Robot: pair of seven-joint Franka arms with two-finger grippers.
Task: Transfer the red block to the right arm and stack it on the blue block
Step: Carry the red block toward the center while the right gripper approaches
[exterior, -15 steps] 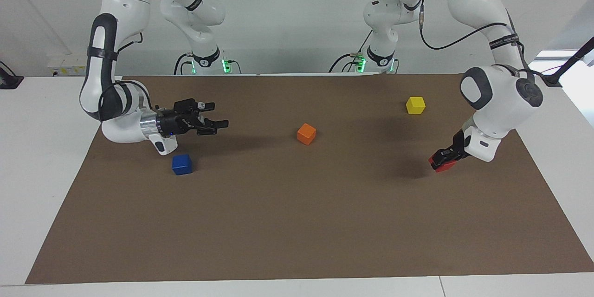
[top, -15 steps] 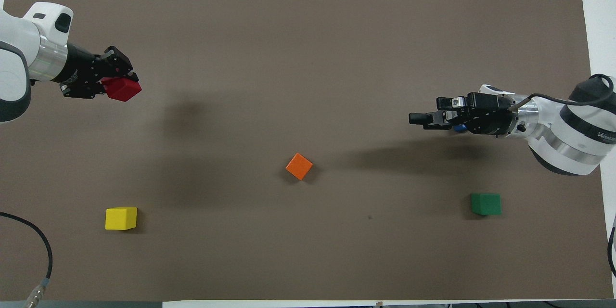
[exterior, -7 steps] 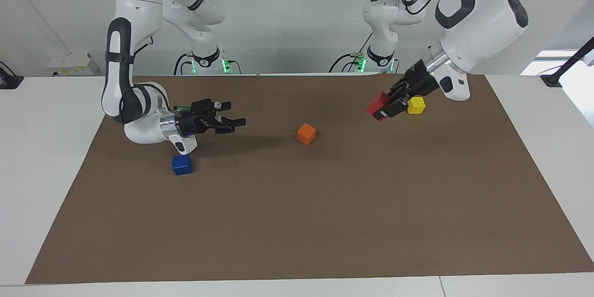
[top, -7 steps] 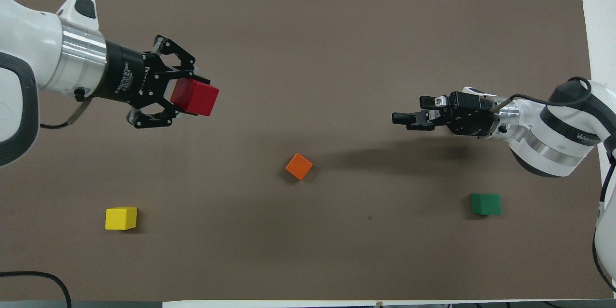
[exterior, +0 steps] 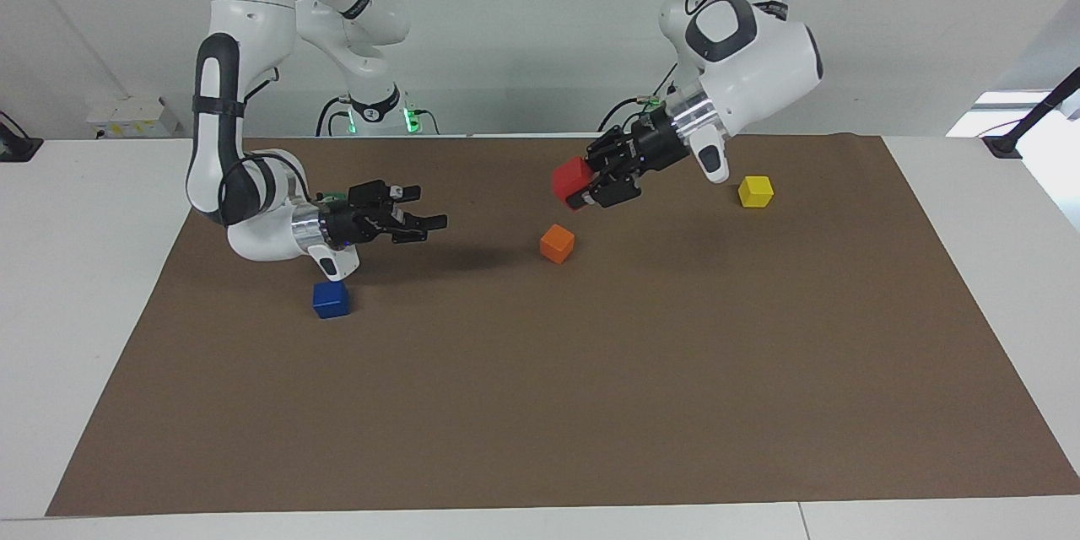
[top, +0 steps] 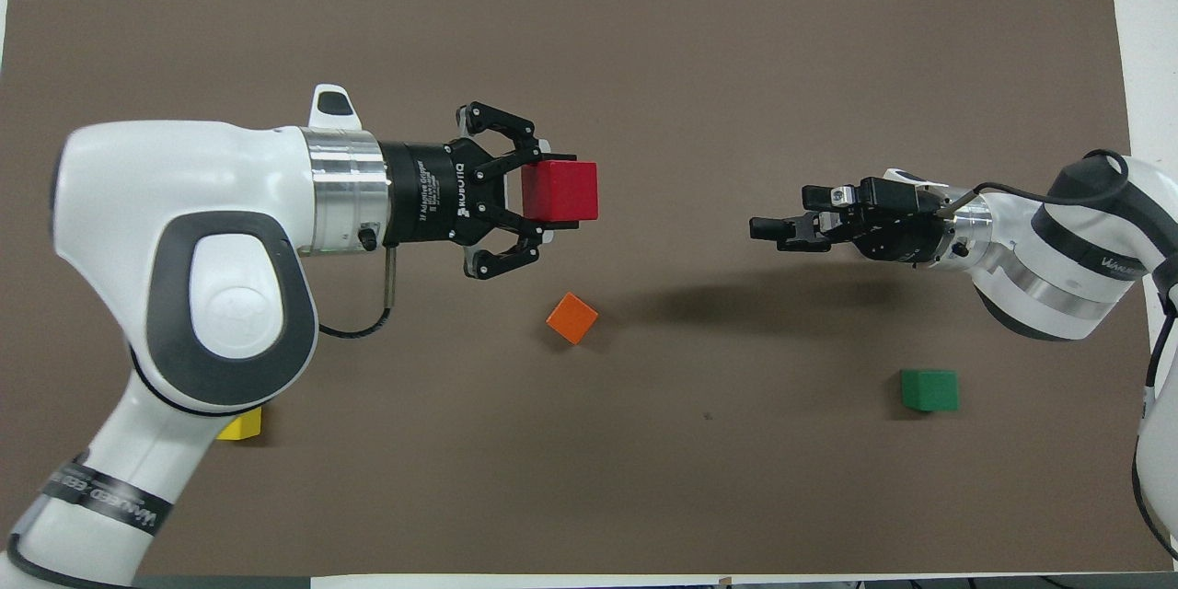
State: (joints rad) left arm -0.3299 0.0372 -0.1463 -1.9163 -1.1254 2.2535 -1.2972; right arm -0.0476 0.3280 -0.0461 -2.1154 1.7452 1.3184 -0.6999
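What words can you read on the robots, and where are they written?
"ROBOTIQ": on the black body of the left claw, which holds the red block.
A smaller line beside it: too small to read.
White lettering on the band around the left arm: too blurred to read.
White lettering on the dark band of the right arm: only partly shown, not readable.
The blocks carry no writing.

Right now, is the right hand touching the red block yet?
Apart. The facing view shows bare brown mat between the open right hand and the red block, which the left hand holds raised.
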